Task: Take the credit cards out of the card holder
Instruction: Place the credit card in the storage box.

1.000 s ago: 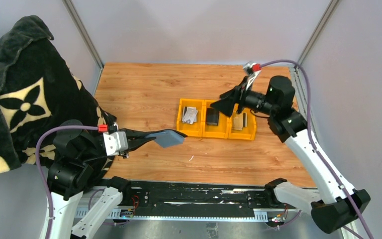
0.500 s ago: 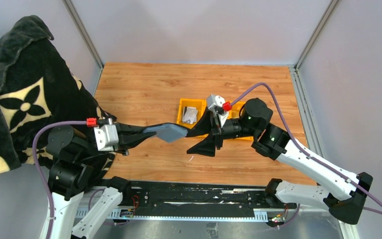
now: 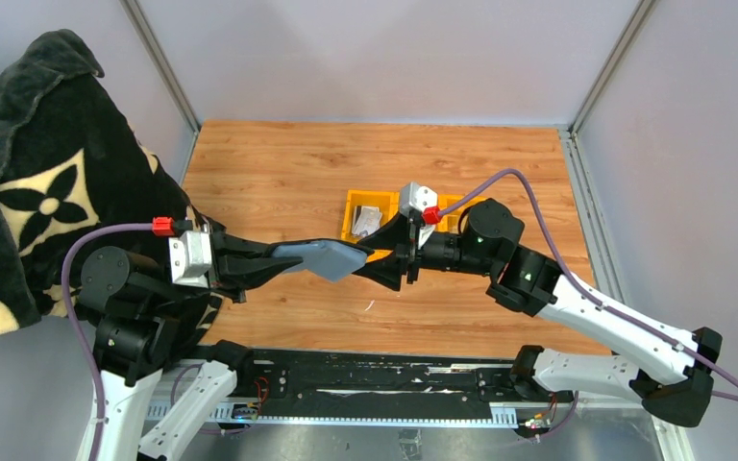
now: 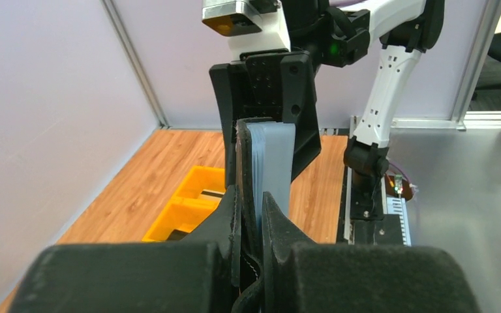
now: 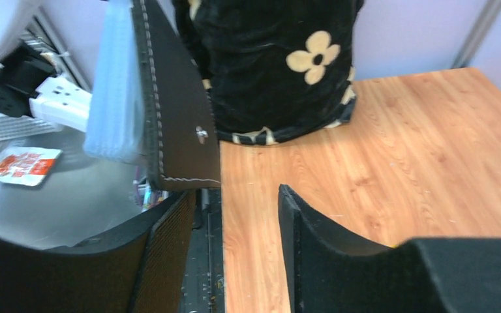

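Wood table (image 3: 279, 163) and grey walls make up the room. Left gripper (image 4: 251, 195) pinches the holder (image 5: 176, 111) tight and holds it up in the air, over the near half of the table, so the other arm can reach it. Its blue plastic sleeves stick out at the far end, toward the right gripper (image 5: 237, 190). Those jaws are half spread, right at the sleeves' end. They do not look pressed on the sleeves yet.
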Controlling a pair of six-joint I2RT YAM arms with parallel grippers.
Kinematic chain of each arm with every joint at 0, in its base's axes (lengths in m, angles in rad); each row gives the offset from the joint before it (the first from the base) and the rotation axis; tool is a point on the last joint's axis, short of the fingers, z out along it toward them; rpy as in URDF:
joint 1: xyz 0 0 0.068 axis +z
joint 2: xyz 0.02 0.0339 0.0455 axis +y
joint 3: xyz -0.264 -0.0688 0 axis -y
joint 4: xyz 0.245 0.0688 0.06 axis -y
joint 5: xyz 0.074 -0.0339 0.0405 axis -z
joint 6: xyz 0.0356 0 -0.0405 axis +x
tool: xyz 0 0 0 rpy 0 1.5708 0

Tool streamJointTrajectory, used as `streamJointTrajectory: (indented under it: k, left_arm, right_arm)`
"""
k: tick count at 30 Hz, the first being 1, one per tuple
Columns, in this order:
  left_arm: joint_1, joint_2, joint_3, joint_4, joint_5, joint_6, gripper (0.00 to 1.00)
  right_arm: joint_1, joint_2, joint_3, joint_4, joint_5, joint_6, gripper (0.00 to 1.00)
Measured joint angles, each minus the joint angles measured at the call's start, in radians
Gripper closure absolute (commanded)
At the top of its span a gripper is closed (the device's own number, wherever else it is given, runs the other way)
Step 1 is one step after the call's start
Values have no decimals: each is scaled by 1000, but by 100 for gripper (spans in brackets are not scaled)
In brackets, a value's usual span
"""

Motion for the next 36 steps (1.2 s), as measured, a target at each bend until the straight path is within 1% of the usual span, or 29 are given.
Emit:
streamJointTrajectory:
  k: [5,9,12,16,21,23,26,31,36]
  left_arm:
    - [0,-5,0,-7,17,22,100]
    - [0,-5,0,-5,19,19,100]
    - [0,-5,0,-5,19,13,100]
    - [0,-5,0,-2,19,1,100]
    - [0,-5,0,1,18,-12,100]
    - [0,-5,0,3,18,-19,100]
    - [0,-5,0,3,18,-29,100]
    - [0,-5,0,3,15,-37,100]
    - [0,-1,0,3,10,-47,100]
  right_arm:
    - [1,-28,0,-15,58,-34,34]
    - [17,-29,11,-12,33,-38,33]
    - [45,-27,23,-16,22,-54,39]
    - [56,-23,37,-16,22,-60,40]
    - [66,-23,45,-11,37,-66,57]
    - [71,-23,51,-11,42,-74,59]
    - [76,-23,61,-22,43,-90,60]
    - [87,-23,81,-45,41,-111,55]
    - [106,-23,98,-103,34,-134,54]
